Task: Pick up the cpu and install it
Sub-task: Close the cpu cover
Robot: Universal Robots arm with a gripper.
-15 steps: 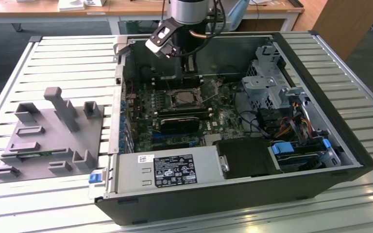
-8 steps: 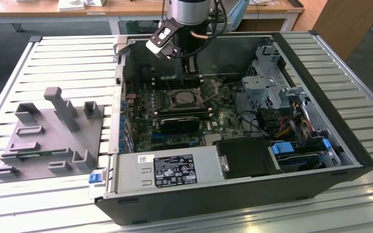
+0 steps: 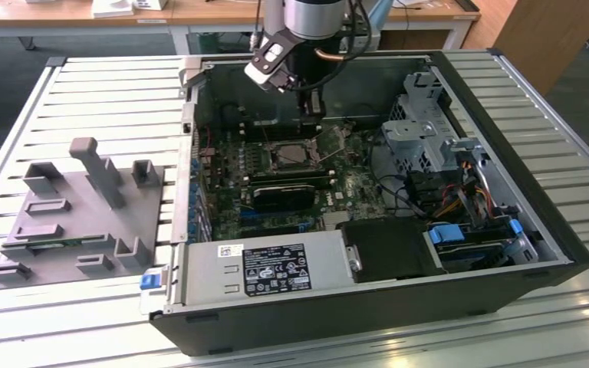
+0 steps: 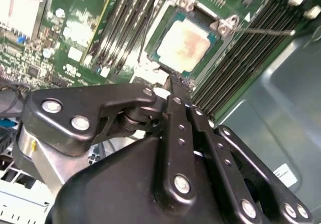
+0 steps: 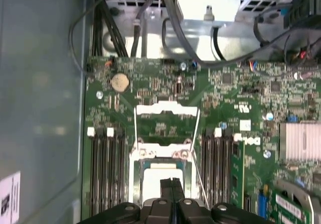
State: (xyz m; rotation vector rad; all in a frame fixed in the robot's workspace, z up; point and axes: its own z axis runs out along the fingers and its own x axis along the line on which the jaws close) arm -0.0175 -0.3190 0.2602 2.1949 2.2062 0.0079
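The cpu (image 4: 185, 42) is a silvery square chip lying flat in the motherboard socket, also seen in the exterior view (image 3: 294, 156) and partly behind the fingers in the first wrist view (image 5: 153, 178). The socket's metal load plate (image 5: 166, 111) stands flipped open beside it, and its thin lever (image 4: 261, 31) sticks out. My gripper (image 3: 313, 103) hangs inside the open computer case (image 3: 540, 230), a little above the socket. Its two black fingers (image 4: 175, 103) are pressed together, shut with nothing between them, and the tips (image 5: 172, 184) hover over the chip's edge without touching it.
Memory slots (image 5: 106, 169) flank the socket on both sides. A grey fixture block (image 3: 80, 207) sits on the slatted table at the exterior view's left. The power supply (image 3: 264, 268), drive cage (image 3: 428, 130) and cable bundles (image 3: 459, 192) crowd the case.
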